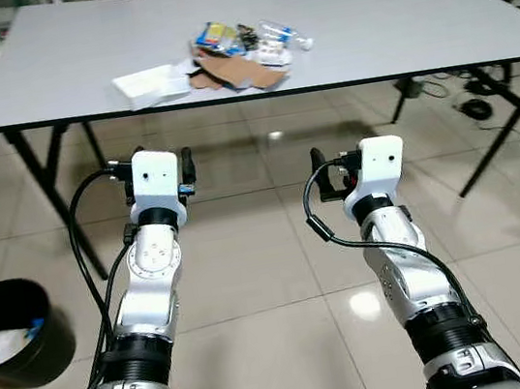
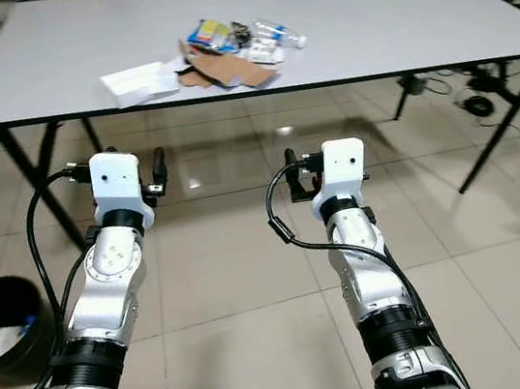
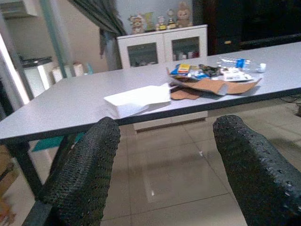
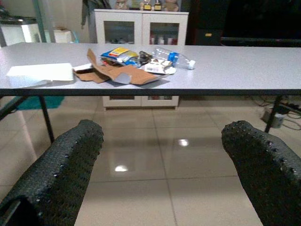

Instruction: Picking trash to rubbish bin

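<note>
Black rubbish bin [image 1: 11, 329] is sitting on the floor at far left; left gripper [image 3: 162, 165] and right gripper [image 4: 162, 165] are hovering with fingers spread, short of the table [image 1: 411, 25]. Approaching looks under way; next, reaching the trash pile [image 1: 239, 53].

A home room: tiled floor [image 1: 249, 255], grey folding table [image 1: 74, 66], toy-topped cabinet [image 3: 162, 47].
</note>
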Tool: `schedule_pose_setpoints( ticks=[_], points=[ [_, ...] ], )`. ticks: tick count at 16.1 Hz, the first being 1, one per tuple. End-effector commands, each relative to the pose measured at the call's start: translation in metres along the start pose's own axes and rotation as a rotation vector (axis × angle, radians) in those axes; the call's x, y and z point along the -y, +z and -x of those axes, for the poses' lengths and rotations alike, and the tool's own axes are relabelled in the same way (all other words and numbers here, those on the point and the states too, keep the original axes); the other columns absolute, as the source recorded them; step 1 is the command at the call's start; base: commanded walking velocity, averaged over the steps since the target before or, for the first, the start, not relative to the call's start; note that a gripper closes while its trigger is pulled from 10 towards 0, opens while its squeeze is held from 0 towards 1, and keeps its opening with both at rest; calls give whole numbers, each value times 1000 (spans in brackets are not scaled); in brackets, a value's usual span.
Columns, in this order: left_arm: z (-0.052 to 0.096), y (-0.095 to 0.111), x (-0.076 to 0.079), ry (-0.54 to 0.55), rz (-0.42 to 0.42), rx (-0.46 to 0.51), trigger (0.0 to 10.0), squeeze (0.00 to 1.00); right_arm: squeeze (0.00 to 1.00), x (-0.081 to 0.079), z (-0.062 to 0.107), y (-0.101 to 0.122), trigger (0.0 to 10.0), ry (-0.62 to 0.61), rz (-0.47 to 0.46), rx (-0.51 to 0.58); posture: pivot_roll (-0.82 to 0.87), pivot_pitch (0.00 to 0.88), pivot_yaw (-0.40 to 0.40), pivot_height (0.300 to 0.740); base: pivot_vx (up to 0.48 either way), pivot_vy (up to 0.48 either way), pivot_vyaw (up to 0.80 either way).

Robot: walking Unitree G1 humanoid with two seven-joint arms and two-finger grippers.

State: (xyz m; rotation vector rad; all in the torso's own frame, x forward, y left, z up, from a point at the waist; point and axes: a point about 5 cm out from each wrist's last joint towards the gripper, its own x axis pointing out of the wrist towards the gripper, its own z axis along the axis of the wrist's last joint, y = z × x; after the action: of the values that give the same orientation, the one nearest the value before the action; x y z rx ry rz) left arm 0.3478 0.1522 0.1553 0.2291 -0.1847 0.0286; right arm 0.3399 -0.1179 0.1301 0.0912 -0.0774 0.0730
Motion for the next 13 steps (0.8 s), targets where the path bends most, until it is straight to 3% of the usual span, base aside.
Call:
schedule_pose_setpoints(
  ticks=[1, 3, 13],
  points=[
    [1, 1, 3, -4, -3, -9, 10000, 0, 0, 3, -2, 4, 10000, -14, -23, -1, -59, 65, -99, 740, 0, 0, 0],
    [-1, 2, 4, -12, 3, -19, 10000, 0, 0, 4, -3, 5, 10000, -13, -22, 1, -61, 68, -98, 740, 0, 0, 0],
    [-4, 7, 6, -24, -1, -9, 10000, 0, 0, 0, -4, 9, 10000, 12, -35, 4, -60, 72, -98, 740, 360, 0, -58]
  ],
)
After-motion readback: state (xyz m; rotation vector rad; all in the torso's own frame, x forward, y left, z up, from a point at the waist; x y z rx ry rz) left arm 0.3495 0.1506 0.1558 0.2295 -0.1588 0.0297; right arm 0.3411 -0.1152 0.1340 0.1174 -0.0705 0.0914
